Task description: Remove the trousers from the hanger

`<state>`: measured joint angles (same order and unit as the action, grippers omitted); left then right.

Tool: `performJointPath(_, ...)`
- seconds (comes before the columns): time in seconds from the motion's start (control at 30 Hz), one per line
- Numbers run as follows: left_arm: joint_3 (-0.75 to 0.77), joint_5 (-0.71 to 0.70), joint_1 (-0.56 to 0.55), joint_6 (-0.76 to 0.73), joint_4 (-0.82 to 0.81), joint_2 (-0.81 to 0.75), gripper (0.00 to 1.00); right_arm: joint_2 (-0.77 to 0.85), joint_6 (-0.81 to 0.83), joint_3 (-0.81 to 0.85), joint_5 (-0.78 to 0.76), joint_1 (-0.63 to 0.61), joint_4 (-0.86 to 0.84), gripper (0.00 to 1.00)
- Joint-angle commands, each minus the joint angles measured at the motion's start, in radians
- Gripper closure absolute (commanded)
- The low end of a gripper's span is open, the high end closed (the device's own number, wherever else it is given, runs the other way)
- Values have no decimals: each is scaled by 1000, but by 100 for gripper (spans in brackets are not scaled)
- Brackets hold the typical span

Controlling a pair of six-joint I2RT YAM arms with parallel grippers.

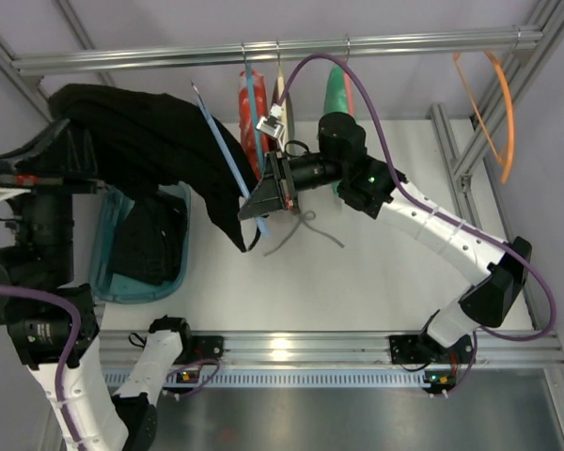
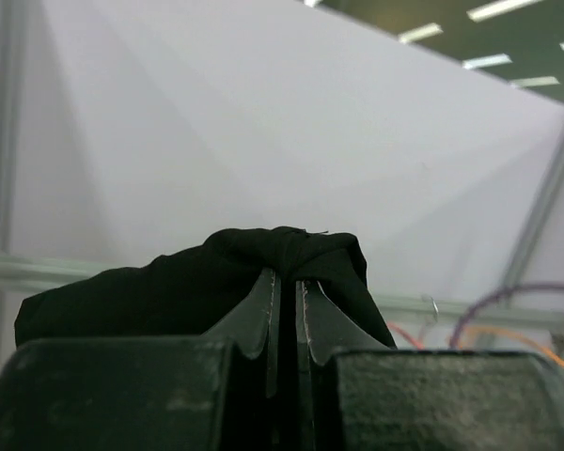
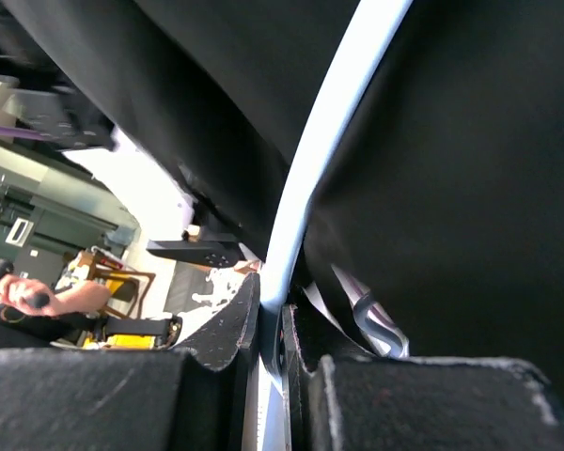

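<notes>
Trousers [image 1: 141, 141]: black, soft, bunched in dark mass, upper left of top view, drooping to narrow tip near frame centre; thin grey cord [image 1: 305, 225] trails beside tip. Left wrist view: crumpled fold [image 2: 216, 272] pinched between closed fingers of left end effector [image 2: 287, 282].

Hanger [image 1: 222, 146]: slim, light blue, slanting from upper left toward centre, black cloth draped against it. Right wrist view: pale bar [image 3: 329, 141] clamped in right end effector [image 3: 273, 301], fabric on both sides.

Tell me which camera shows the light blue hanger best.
Top external: the hanger shows most of its length, slanting against the trousers. Right wrist shows a long stretch clamped in the right gripper. Left wrist shows none of it.
</notes>
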<state>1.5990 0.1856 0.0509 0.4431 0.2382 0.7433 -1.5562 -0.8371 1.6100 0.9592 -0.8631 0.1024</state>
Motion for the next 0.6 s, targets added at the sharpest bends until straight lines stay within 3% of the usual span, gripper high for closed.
performJointPath(0.0,169,-291,3,-98,-139,60,100,45,44,-2,-27,13,-20,100)
performJointPath(0.17,393,-552,1,-352,-212,194,100,19,49,19,-31,-17,-21,100)
performJointPath(0.43,475,-719,-45,-780,-451,321,100,-38,36,82,-27,-59,-41,100)
performJointPath(0.57,486,-742,-187,-1052,-658,390,100,-38,36,77,-22,-60,-47,100)
